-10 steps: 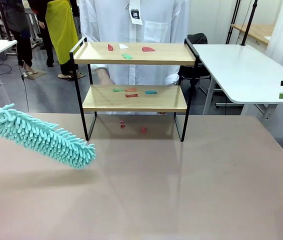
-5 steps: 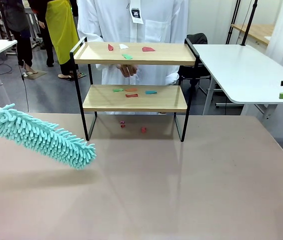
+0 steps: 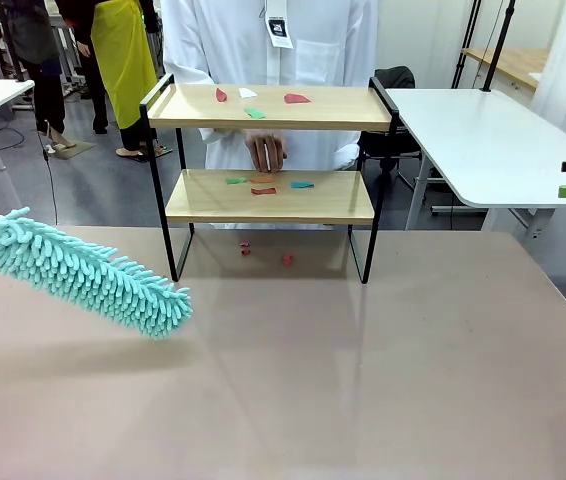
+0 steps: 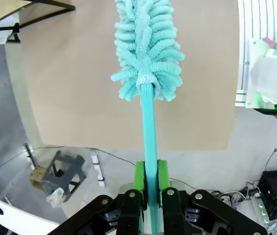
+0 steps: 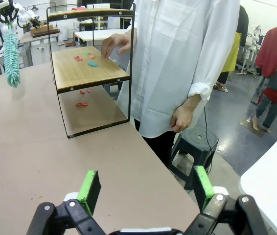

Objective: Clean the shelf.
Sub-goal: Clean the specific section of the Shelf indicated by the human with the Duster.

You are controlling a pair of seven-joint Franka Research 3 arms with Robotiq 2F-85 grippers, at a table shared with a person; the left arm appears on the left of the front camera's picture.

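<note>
Front view: the shelf (image 3: pixel 323 200) stands at the far side of the beige table (image 3: pixel 363 380), with coloured scraps (image 3: pixel 263 185) on both boards and on the table beneath it. A person in a white coat stands behind it, one hand (image 3: pixel 265 152) at the back edge of the lower board. A fluffy turquoise duster (image 3: pixel 83 272) hangs tilted over the table's left part.

Left wrist view: the left gripper (image 4: pixel 150 178) is clamped on the duster's handle.

Right wrist view: the right gripper (image 5: pixel 146 186) stands wide apart with nothing between its pads, and the shelf is farther along the table.
</note>
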